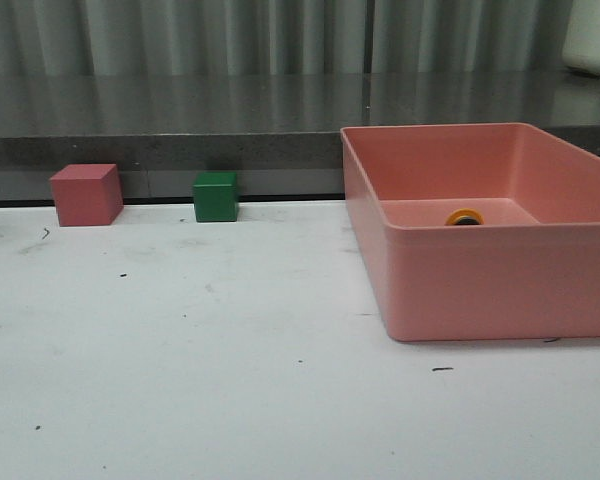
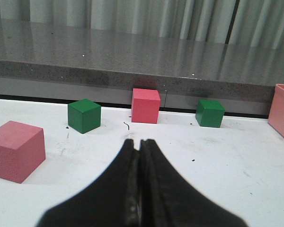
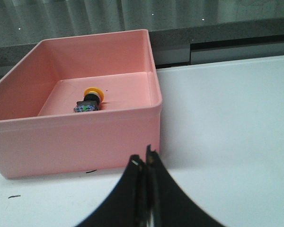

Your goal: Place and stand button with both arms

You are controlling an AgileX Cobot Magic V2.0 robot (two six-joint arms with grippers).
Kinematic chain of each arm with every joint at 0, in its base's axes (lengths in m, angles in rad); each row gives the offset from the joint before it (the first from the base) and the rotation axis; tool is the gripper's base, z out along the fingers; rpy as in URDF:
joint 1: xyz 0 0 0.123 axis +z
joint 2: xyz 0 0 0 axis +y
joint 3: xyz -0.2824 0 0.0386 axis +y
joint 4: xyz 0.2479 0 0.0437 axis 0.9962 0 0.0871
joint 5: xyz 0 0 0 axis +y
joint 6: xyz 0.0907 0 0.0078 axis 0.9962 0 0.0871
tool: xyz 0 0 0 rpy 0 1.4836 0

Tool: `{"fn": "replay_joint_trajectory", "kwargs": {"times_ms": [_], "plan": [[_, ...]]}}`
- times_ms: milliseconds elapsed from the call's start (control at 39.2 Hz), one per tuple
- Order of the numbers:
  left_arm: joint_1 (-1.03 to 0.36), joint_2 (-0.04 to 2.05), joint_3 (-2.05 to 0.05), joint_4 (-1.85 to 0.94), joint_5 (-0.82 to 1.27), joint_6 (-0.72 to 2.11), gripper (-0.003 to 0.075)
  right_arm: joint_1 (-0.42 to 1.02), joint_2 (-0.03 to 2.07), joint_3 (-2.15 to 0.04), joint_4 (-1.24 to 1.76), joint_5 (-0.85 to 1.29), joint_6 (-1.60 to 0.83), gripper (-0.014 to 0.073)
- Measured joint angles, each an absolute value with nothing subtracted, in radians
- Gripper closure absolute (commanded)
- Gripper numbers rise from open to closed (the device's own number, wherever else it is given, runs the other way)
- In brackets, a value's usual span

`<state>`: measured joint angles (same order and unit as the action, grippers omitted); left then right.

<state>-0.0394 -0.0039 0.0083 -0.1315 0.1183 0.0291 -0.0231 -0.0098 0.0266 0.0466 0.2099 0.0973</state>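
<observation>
Smooth matt plastic bin (image 1: 480,290)

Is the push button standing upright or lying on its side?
Lying on its side. The push button rests on the floor of the pink bin, with the yellow cap and the black base side by side at floor level.

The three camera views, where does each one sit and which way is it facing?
Front view: low over the white table, facing forward at the pink plastic bin; no robot parts visible.
Left wrist view: on the left arm, facing red and green cubes; shut left gripper shows.
Right wrist view: on the right arm, facing the bin; shut right gripper shows.
Shared: front and right wrist show the yellow-capped button lying inside.
</observation>
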Motion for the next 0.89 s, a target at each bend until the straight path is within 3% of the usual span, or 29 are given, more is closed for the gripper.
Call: {"fn": "replay_joint_trajectory", "kwargs": {"times_ms": [638, 893], "plan": [[-0.039, -0.004, 0.008, -0.129, 0.109, 0.029, 0.074, -0.023, -0.01, 0.027, 0.047, 0.21, 0.097, 0.0662], [-0.039, -0.004, 0.008, -0.132, -0.087, 0.029, 0.074, -0.023, -0.01, 0.027, 0.047, 0.143, 0.097, 0.0662]]}}
